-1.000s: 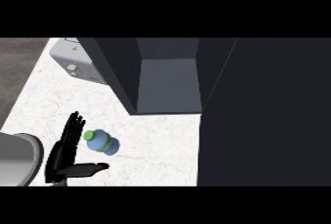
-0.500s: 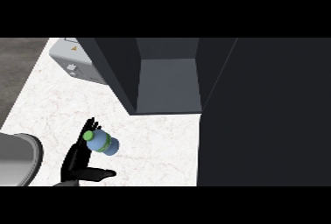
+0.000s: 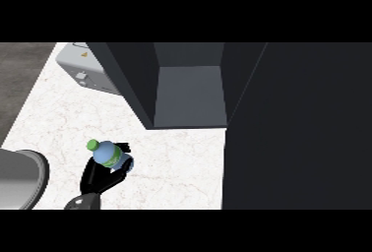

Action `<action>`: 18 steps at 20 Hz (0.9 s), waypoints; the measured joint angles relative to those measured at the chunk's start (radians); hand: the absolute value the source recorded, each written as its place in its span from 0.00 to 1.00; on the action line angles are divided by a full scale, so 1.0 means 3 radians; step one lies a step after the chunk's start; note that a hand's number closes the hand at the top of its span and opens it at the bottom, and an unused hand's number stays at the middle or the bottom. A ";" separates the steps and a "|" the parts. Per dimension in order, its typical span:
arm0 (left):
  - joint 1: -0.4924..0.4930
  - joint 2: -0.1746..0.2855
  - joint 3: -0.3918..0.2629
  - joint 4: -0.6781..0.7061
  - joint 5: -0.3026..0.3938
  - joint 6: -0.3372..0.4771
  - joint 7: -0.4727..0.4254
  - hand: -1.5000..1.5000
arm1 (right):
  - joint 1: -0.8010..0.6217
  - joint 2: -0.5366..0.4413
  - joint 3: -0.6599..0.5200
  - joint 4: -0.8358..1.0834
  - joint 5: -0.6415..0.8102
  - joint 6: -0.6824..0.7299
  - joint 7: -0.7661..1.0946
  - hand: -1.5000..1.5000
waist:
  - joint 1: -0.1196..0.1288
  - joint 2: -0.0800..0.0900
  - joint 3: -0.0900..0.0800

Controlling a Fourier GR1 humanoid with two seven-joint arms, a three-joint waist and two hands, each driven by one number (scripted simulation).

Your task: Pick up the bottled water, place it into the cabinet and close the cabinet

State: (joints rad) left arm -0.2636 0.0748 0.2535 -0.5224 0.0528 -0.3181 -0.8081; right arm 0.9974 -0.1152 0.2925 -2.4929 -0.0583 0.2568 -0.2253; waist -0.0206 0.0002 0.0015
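White marbled counter point(image 3: 181, 162) fills the middle of the head view, pale with faint veins; at its lower left a grey forearm point(image 3: 77, 204) comes in from the view's lower edge, and on it sits the black left hand point(image 3: 98, 178); its fingers and thumb are curled round the bottled water point(image 3: 112, 156), so the hand grips the bottle from below and from the side; the bottle lies tilted in that grasp, its green cap point(image 3: 93, 144) pointing up and to the left, its bluish body with a green band showing above the dark fingers; whether the bottle touches the counter or is lifted clear of it cannot be told from this angle; just to the left of the hand, at the view's left edge, a grey rounded rim point(image 3: 20, 177) of some basin or vessel shows, cut off by the edge; farther on, well apart from the bottle, the cabinet point(image 3: 189, 98) stands open, dark walls on either side of a grey inner floor; a broad dark door point(image 3: 301, 128) covers the whole right part of the view; beyond, at the upper left, a light grey box-shaped appliance point(image 3: 91, 71) stands on the counter beside the cabinet's left wall; dark grey floor point(image 3: 22, 74) lies past the counter's left edge.
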 measured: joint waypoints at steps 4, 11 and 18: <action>-0.0078 0.0005 0.0048 0.0174 0.0071 -0.0084 -0.0090 1.00 | 0.0000 -0.0002 0.0046 -0.0001 0.0007 -0.0023 0.0016 0.00 | 0.0004 -0.0015 0.0025; -0.0126 -0.0018 0.0078 0.0259 0.0108 0.0006 -0.0219 1.00 | 0.0016 -0.0046 0.0013 0.0005 0.0015 -0.0026 -0.0008 0.00 | 0.0020 -0.0019 0.0037; -0.0072 -0.0091 0.0015 0.0154 0.0239 0.0210 -0.0366 1.00 | 0.0070 -0.0057 0.0015 0.0016 0.0025 -0.0030 -0.0086 0.00 | 0.0028 -0.0021 0.0025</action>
State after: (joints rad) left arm -0.2851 0.0475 0.2580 -0.4762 0.1245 -0.2551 -0.9179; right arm 1.0184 -0.1323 0.2971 -2.4881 -0.0508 0.2477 -0.2510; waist -0.0121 -0.0062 0.0091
